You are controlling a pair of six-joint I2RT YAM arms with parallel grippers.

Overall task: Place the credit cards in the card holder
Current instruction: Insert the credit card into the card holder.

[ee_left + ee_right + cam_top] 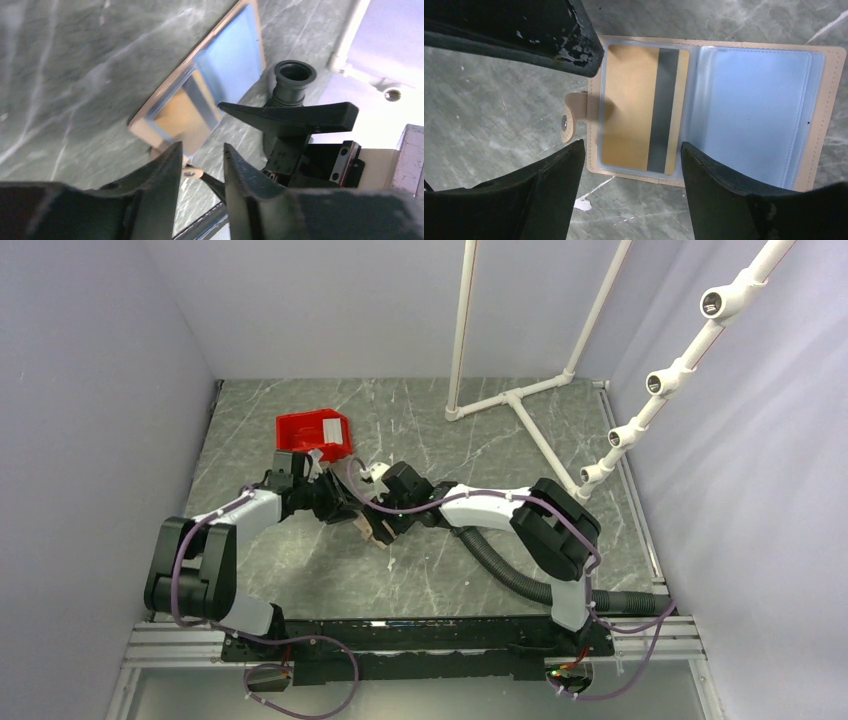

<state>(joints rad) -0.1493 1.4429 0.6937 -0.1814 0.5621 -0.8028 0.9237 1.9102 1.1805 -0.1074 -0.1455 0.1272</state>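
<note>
The tan card holder (829,110) lies open on the marble table, between both grippers (364,524). A gold-brown card (634,110) with a dark stripe sits inside its left clear pocket. The right pocket (754,110) looks pale blue; I cannot tell whether a card is in it. My right gripper (631,145) is open, just above the holder's near edge. My left gripper (202,147) is open at the holder's snap tab (193,172), holding nothing. The holder (142,125) and gold card (182,117) also show in the left wrist view. A whitish-grey card (336,428) lies in the red bin.
The red plastic bin (300,432) stands just behind the left gripper (338,502). A white pipe frame (510,398) stands at the back right. The right gripper (385,523) and left gripper are very close together; the right one's finger (295,114) shows in the left wrist view.
</note>
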